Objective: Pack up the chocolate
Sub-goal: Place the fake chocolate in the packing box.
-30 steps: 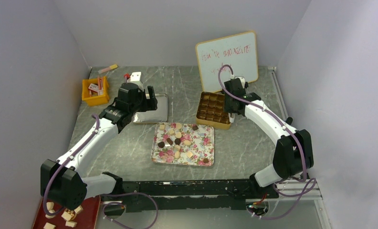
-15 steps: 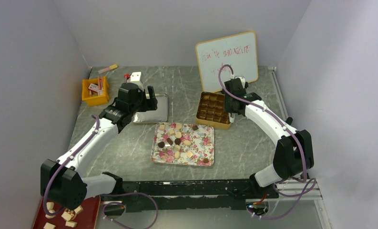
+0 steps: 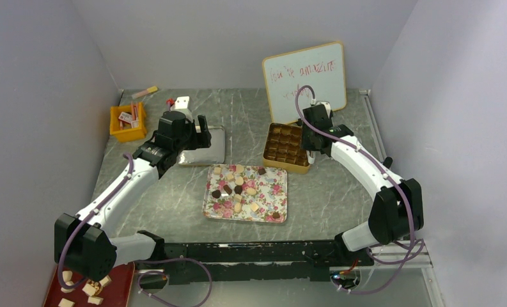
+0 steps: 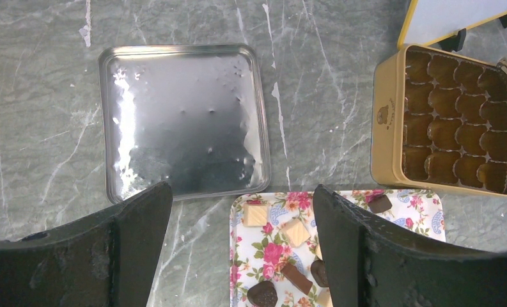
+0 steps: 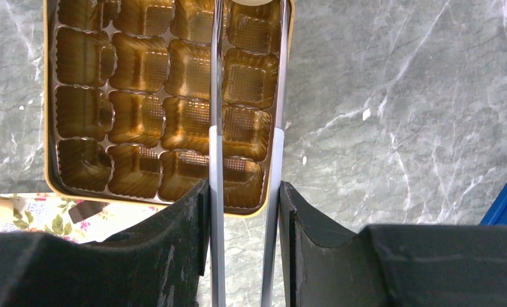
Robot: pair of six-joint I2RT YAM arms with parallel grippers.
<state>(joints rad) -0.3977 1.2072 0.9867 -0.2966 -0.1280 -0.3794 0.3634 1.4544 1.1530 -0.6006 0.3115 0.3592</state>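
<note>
The chocolate (image 3: 238,189) lies scattered on the floral tray (image 3: 273,195) in the middle of the top view: dark, tan and cream pieces, mostly in the tray's upper half, with one dark piece near its lower right corner. In the left wrist view a few pieces show at the bottom centre of the frame.

The gold tin (image 3: 266,153) sits just beside the tray's upper right corner, with its moulded cups in view. A whiteboard (image 3: 308,77) stands behind it.

The right gripper (image 5: 244,185) hangs over the tin's right side. Its fingers (image 5: 196,211) are pressed against the two arms of metal tongs (image 5: 215,96), pinching them. The tongs run up the frame across the rightmost cups. At the very top edge a pale round shape (image 5: 256,2) sits at their tips. I cannot tell what it is.

The left gripper (image 4: 241,195) has its fingers spread wide and holds nothing. It is above the surface (image 4: 314,77), over the gap between the silver lid (image 4: 183,121) and the tray. The lid lies flat in the upper left of that view, just beside the tray's upper edge.

In the upper left of the top view stands an orange bin (image 3: 128,131).
</note>
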